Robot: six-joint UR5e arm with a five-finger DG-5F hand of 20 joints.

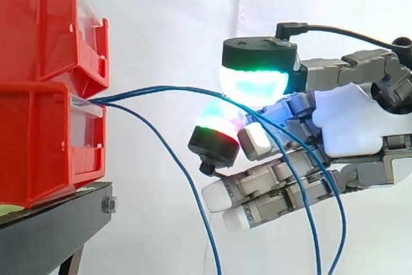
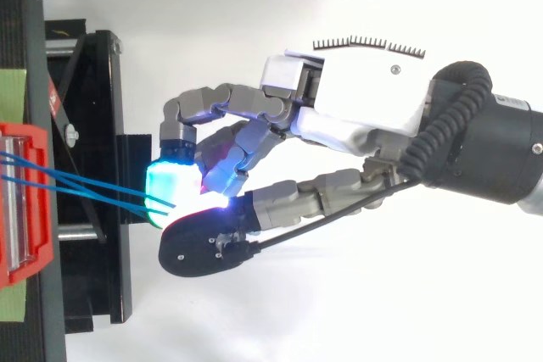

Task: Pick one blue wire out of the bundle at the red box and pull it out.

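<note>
From the side, two red bins stand stacked on a black stand (image 1: 51, 223), and the blue wires (image 1: 167, 87) come out of the front of the lower red box (image 1: 38, 140), under the upper bin (image 1: 38, 24). This view shows how the wires part. One of them drops away in a free curve just after the box and hangs down in front of the white curtain (image 1: 180, 17). The others run on nearly level to the right, pass between two glowing pads of the hand (image 1: 351, 120), and then fall steeply across the lower fingers. From above this drop does not show. There the blue wires (image 1: 167, 87) (image 2: 85, 181) look like thin lines that leave the red box (image 2: 21, 209) at the left edge, cross over the stand (image 2: 93, 125) and come together at one spot between the pads. The top view also makes plain that the two pads meet there, with a bright glow at the place of contact. So the fingers (image 2: 170, 184) are clamped together on the wires, a little way out from the box. The hand (image 2: 356, 108) reaches in from the right with its palm turned on its side. One pad (image 1: 254, 82), glowing green and cyan, lies above the wires, and one with a red and green glow lies below them. The other fingers are bent loosely underneath and do not grip anything.
</note>
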